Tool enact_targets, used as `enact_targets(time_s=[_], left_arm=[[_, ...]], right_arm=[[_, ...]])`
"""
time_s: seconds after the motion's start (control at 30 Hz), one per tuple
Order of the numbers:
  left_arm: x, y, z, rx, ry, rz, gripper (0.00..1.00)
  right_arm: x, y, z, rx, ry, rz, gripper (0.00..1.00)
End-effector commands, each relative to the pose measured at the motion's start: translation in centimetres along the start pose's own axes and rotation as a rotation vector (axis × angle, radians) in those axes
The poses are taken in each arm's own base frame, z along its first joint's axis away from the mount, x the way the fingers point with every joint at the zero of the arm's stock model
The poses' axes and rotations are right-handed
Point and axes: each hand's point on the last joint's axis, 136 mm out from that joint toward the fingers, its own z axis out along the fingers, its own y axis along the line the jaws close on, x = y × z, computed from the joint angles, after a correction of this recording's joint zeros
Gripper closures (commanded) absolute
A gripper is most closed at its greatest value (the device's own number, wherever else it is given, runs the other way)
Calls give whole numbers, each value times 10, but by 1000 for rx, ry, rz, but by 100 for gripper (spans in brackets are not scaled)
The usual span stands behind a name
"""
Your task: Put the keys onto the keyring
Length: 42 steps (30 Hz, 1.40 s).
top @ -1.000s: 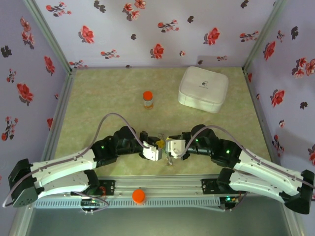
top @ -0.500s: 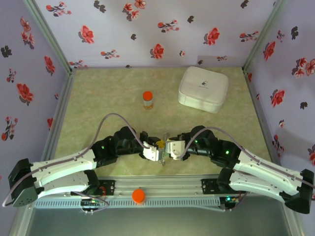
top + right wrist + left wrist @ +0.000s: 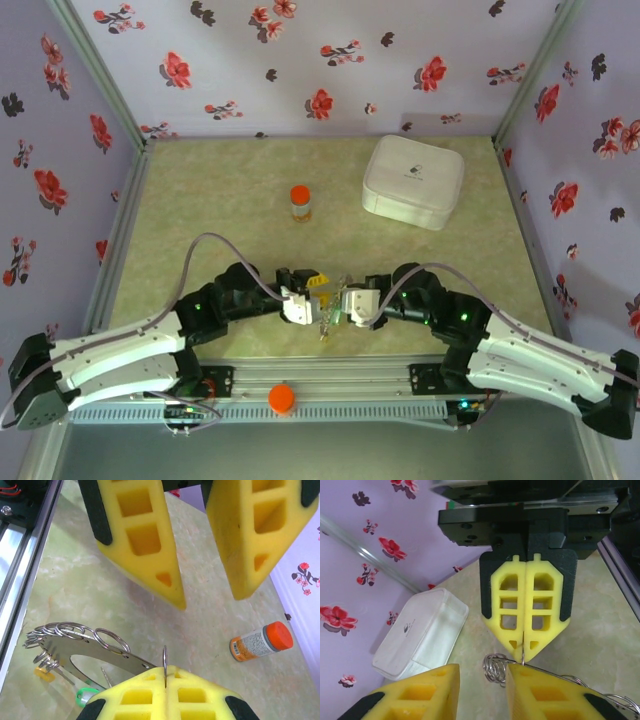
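The keyring (image 3: 100, 652) is clamped by one thin loop in my clenched right pincer (image 3: 165, 676), its plate stretching to that pincer's left. My left pincer (image 3: 210, 600) stands released just opposite it. I judge we're mid-threading, and next I must grasp a key. I count one keyring and two keys: a green-headed key (image 3: 85, 697) and a yellow-headed key (image 3: 44, 674).

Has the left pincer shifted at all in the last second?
Yes. The left pincer has risen slightly, and it has opened.
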Motion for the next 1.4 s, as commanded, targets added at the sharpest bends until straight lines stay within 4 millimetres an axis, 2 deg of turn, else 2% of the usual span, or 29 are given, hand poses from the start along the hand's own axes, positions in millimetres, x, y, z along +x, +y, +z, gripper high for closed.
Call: enact_targets(time_s=[0.0, 0.27, 0.53, 1.03, 1.37], left_arm=[[4, 6, -4, -55, -11, -60, 68], [10, 4, -16, -83, -11, -129, 67], [9, -6, -11, -20, -20, -178, 68], [3, -12, -6, 29, -39, -198, 71], [3, -8, -5, 16, -35, -172, 70]], right_arm=[[-17, -9, -3, 45, -80, 27, 100], [-17, -9, -4, 51, -87, 28, 100], [-29, -7, -5, 35, -157, 59, 100], [-35, -5, -4, 12, -179, 77, 100], [-26, 1, 1, -31, -119, 45, 100]])
